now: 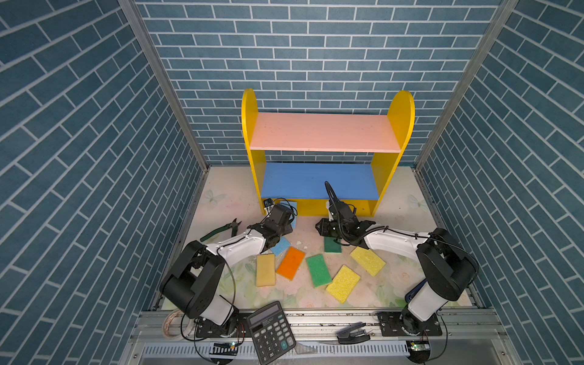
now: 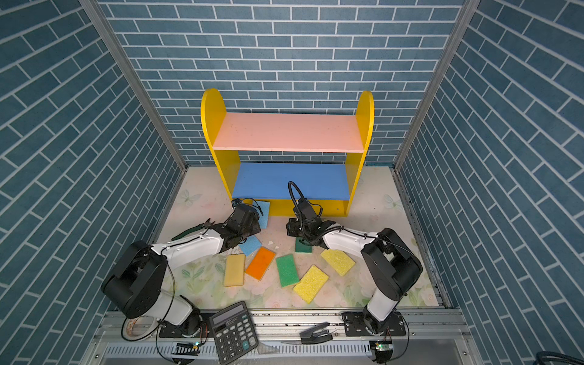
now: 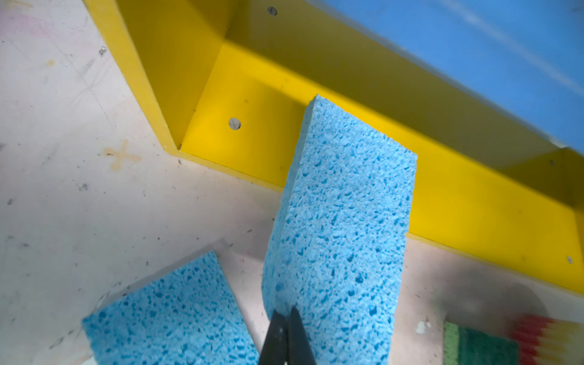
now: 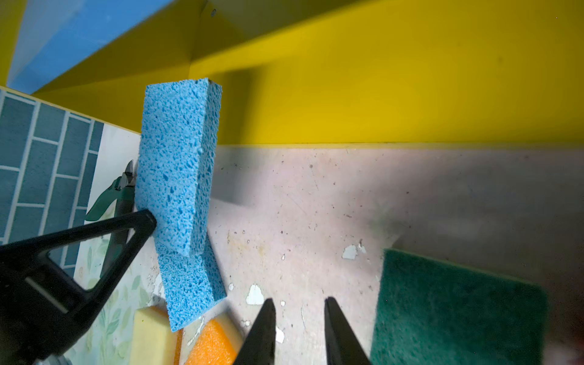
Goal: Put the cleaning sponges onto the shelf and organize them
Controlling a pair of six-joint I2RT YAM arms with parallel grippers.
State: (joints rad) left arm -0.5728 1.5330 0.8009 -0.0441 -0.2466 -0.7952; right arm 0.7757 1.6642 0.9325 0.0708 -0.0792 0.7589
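Left gripper (image 3: 286, 319) pinches sponge (image 3: 341, 221) at one end; foam may sag and snag shelf (image 3: 246, 142) edge ahead. Right gripper (image 4: 298, 316) narrow, empty.

The floral table (image 1: 221, 202) bears the shelf (image 1: 290, 180) just ahead of the left gripper (image 3: 286, 313) and right gripper (image 4: 298, 305). Beneath the left lies a light blue sponge (image 1: 280, 246), with cutters (image 1: 221, 230) alongside. A dark green sponge (image 4: 458, 309) sits beside the right. Pale yellow (image 1: 265, 269), orange (image 1: 290, 263), green (image 1: 319, 270) and two yellow sponges (image 1: 367, 260) (image 1: 343, 283) lie behind.

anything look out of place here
Yes: green-handled cutters lie on the table and a black calculator sits askew on the front rail; neither is a sponge.
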